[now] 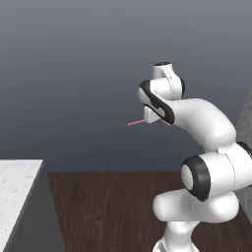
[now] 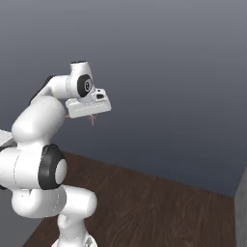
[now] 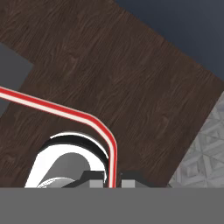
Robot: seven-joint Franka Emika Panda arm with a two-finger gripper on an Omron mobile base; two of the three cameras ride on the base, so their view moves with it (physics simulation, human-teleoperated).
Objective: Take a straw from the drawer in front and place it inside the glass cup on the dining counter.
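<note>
My gripper is shut on the straw, a thin red stick with a white stripe. In the hand view the straw rises from between the finger tips, bends and runs off to the left edge. The arm is folded high over the floor. In the left base view the straw pokes out sideways from the gripper. In the right base view a short piece of the straw hangs under the gripper. The drawer and the glass cup are out of view.
A corner of a white marble counter lies at the lower left; I cannot tell whether it is the dining counter. Dark wood floor spreads below the arm, with a dark grey-blue wall behind. A grey patterned surface borders the floor.
</note>
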